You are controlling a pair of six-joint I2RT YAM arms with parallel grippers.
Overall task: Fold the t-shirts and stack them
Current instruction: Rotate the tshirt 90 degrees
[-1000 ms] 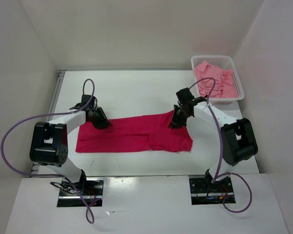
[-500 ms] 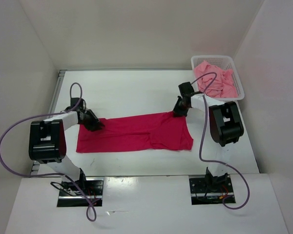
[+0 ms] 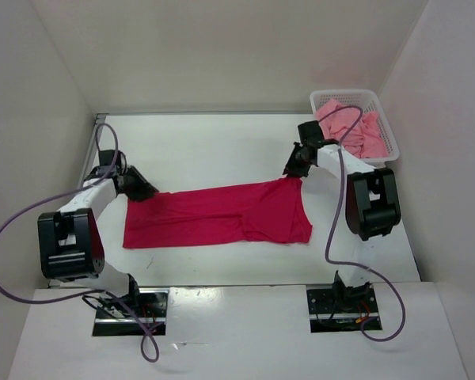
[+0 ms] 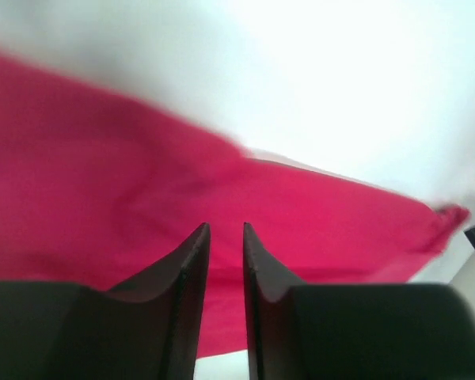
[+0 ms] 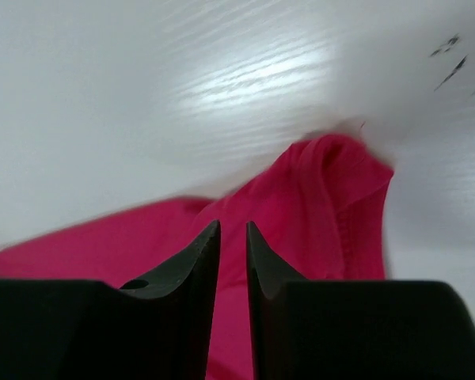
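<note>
the crimson t-shirt (image 3: 222, 215) lies flat on the table, left of the basket (image 3: 392, 155) holding the pink t-shirt (image 3: 352, 131), with the right gripper (image 3: 292, 170) at its corner nearest the basket and the left gripper (image 3: 141, 191) at the back-left one, both jaws a narrow slit apart.

The white table (image 3: 222, 146) is carrying just two things right now: a crimson t-shirt (image 3: 222, 215) is lying spread flat across the middle, and a white mesh basket (image 3: 389, 141) is sitting in the far right corner.

Bright, even light — both wrist views blurred, glare on table (image 5: 245, 79).
</note>
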